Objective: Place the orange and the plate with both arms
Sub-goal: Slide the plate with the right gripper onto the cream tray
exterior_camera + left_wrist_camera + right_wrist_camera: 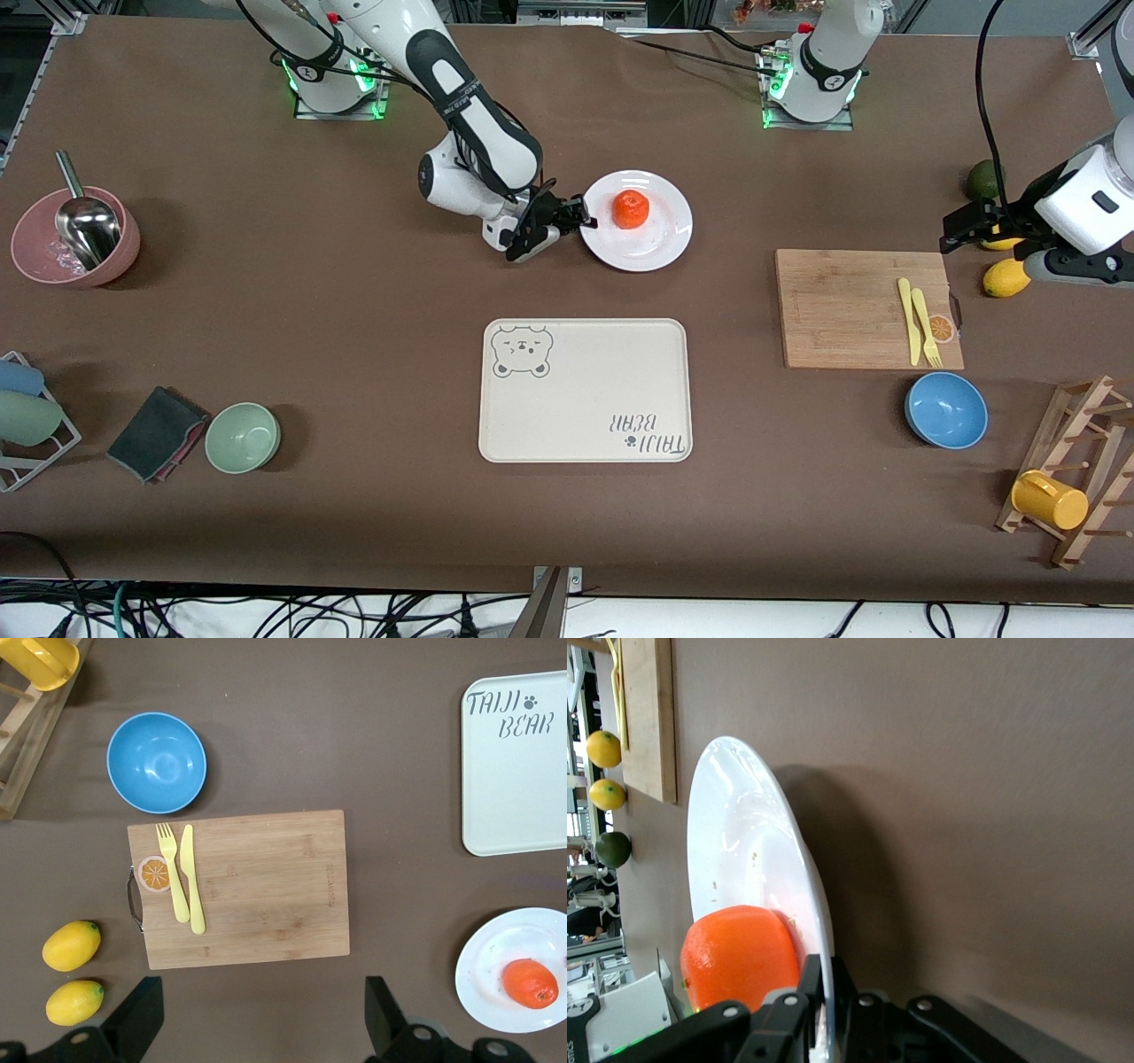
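Two arms work over the brown counter (354, 292). The right pincer (580, 220), just above the middle of the frame in the front view, is closed on the rim of the white plate (660, 239), at the edge toward the right arm's end of the counter; in the right wrist view its fingers (811, 992) clamp that rim on both faces. The orange (631, 209) sits near the middle of the plate, and it also shows in the left wrist view (530, 982). The plate lies above the cream tray (585, 390) in the frame, farther from the front camera. The left pincer (961, 229) hangs at the right edge of the frame, over the counter near the cutting board (850, 310) and two lemons (1006, 277), its fingers (137, 1019) spread wide with nothing between them.
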